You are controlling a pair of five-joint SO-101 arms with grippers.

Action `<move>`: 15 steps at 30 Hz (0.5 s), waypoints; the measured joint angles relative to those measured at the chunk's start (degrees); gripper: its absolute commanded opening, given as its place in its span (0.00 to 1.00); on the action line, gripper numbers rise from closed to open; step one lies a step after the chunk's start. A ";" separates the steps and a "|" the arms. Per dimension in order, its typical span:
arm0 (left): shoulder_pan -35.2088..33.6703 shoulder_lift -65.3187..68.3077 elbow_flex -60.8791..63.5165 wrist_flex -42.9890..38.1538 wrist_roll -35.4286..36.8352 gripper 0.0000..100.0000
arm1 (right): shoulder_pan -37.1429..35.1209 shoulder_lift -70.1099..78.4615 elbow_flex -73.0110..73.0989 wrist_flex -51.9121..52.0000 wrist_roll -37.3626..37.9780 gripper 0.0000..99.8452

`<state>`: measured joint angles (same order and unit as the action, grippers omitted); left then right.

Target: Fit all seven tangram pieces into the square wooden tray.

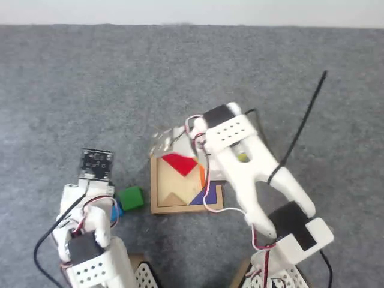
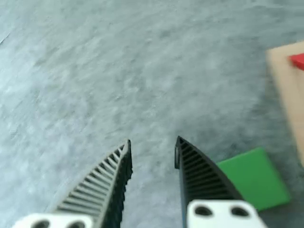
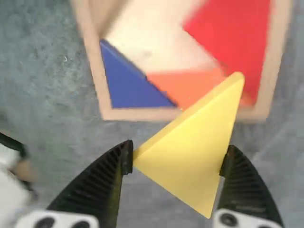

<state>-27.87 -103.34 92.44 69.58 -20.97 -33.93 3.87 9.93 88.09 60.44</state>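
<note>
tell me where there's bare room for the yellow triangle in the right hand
Inside the tray, bare wood lies between the red piece, the blue piece and the wall nearest the green block. The carpet beyond the tray is wide open. Crowded: the orange piece's side, under the right hand and yellow triangle.

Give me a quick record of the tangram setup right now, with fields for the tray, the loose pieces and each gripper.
tray: square wooden tray on grey carpet, partly filled
in tray: red piece, blue triangle, orange piece
right gripper: shut on yellow triangle, near the tray's rim
left gripper: open, empty, over carpet
loose: green piece on carpet, beside the tray and the left gripper
</note>
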 measured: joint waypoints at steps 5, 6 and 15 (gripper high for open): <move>-10.46 0.00 0.09 0.00 -1.93 0.15 | -2.20 0.00 0.00 -5.54 12.31 0.22; -12.92 0.00 0.44 -0.09 -2.81 0.15 | -2.46 0.00 0.00 -6.42 12.92 0.22; -26.73 0.00 4.40 -2.11 -5.54 0.15 | -7.82 0.00 0.00 -9.58 16.97 0.22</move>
<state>-54.59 -103.34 96.84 67.47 -26.51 -41.76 3.87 9.93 78.51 77.41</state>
